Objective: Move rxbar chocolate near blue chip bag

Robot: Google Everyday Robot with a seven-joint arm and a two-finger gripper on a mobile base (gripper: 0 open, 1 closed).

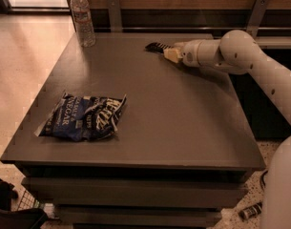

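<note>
Your gripper (164,50) is at the small flat black-wrapped rxbar chocolate (152,46); I cannot tell whether it is gripping. The bar is likely light, stiff and slick: pinch across its narrow width. The crumpled dark-blue foil chip bag (83,118) lies well apart.

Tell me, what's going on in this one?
The robot's white arm has its pincer low at the far edge of the dark grey table, at a small flat black-wrapped snack bar. The crumpled dark-blue foil chip bag lies at the near left, well apart from the bar, so the move is not yet done. A clear plastic water bottle stands at the far left corner.
</note>
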